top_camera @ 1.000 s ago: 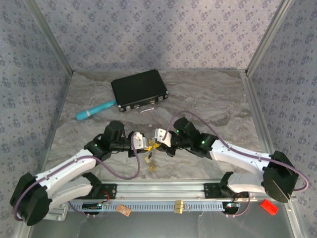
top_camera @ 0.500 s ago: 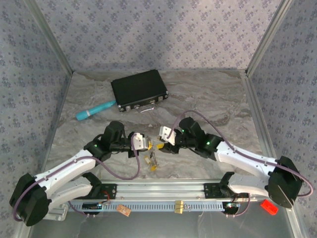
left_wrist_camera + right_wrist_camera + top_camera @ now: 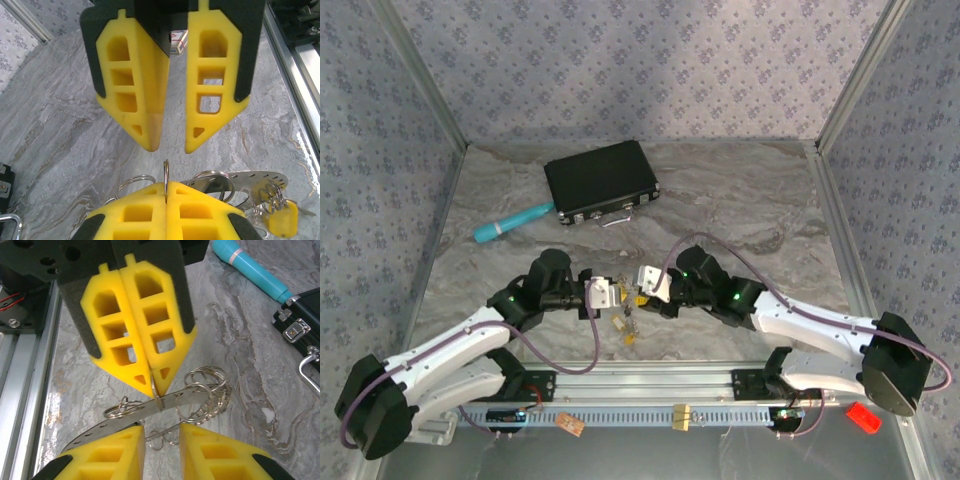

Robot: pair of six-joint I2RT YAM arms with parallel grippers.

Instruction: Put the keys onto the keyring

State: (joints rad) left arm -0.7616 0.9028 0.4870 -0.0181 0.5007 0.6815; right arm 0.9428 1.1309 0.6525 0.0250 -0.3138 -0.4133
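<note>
**Two arms, one keyring**

The left end effector (image 3: 155,382) is squeezed tight on the grey keyring (image 3: 195,396), between the two arms near the front of the surface (image 3: 750,200). The right end effector (image 3: 172,148) has its fingers apart, just beside it. I count one yellow key (image 3: 281,222), one black case (image 3: 600,180) and one blue-green tube (image 3: 512,224). Since a second ago both end effectors have hardly moved. The case and tube have not moved.

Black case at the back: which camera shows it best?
The top external view: the whole black case shows, lid closed. The right wrist view catches just a corner with a latch; the left wrist view a sliver.
</note>
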